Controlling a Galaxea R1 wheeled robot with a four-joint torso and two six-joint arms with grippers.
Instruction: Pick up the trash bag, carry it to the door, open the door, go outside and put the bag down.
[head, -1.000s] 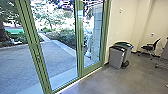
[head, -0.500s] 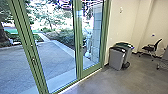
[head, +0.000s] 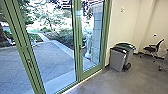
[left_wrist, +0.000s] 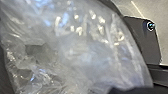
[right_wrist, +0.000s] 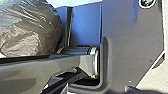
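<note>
Trash bag (left_wrist: 82, 52), shiny and translucent, contents indistinct.

No readable text, label, brand, number or sign on anything.

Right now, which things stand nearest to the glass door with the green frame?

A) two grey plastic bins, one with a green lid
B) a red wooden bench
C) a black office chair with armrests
A: the two grey bins stand just right of the glass door, while the black office chair is farther right.
</note>
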